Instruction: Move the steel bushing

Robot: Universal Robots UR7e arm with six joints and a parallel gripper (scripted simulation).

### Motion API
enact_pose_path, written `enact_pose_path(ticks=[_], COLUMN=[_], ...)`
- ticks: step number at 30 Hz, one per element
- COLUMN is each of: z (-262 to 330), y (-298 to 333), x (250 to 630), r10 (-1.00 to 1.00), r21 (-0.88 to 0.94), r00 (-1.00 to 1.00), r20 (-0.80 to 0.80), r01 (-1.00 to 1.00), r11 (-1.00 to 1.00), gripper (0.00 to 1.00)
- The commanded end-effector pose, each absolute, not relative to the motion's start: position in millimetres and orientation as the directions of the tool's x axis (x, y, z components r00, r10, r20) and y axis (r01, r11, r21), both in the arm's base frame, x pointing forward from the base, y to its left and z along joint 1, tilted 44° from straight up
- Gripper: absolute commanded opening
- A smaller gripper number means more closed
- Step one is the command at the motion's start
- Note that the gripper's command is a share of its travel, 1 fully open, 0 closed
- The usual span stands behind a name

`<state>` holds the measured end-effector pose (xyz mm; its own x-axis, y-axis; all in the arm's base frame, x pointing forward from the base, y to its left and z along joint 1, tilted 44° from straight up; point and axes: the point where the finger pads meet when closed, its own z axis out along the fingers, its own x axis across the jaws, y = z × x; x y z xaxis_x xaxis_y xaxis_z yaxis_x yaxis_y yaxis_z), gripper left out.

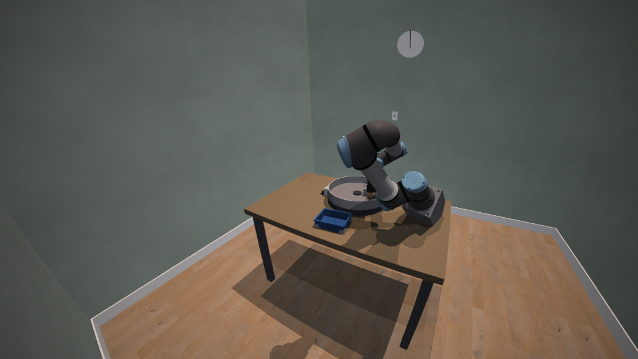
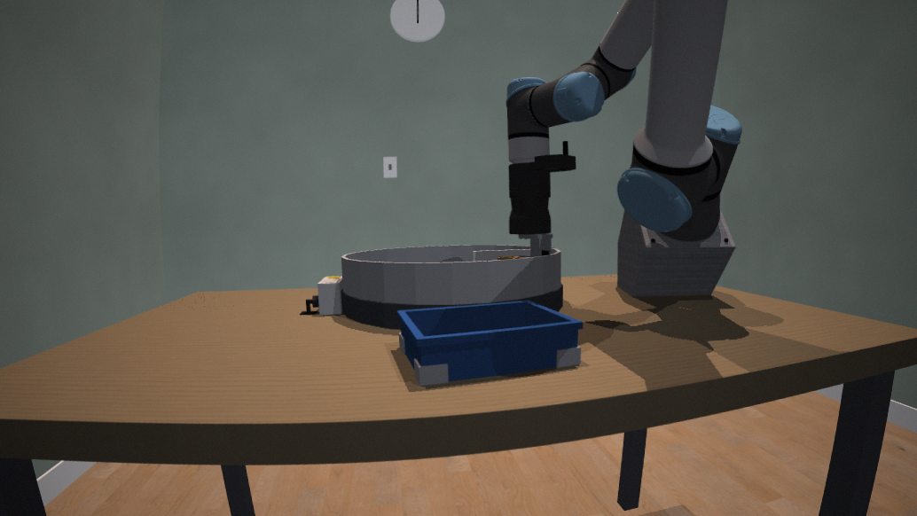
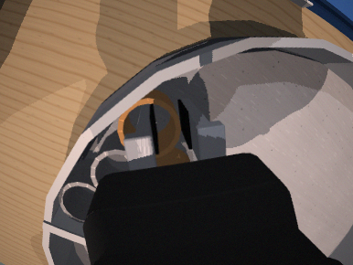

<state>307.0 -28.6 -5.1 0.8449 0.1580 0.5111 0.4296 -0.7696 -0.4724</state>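
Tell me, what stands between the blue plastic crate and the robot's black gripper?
The near wall of the round grey turntable stands between them, in the exterior view.

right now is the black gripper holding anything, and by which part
Cannot tell: the gripper is at an orange ring-shaped bushing in the grey round turntable; contact is hidden.

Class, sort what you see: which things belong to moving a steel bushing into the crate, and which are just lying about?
Job: steel bushing, turntable, crate, jaws.
Lying about: orange ring, white box, clock, wall switch.
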Motion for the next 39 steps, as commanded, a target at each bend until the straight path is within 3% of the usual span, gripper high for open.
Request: enact_pose_path(ticks=[1, 39], z=[-6.0, -4.3], y=[-26.1, -29.5], x=[307.0, 310.1], r10=[0.157, 0.157], r21=[-0.477, -0.477], r00=[0.845, 0.845], r20=[0.511, 0.511], r01=[0.430, 0.430], r11=[-0.766, -0.766], gripper=[0.45, 0.45])
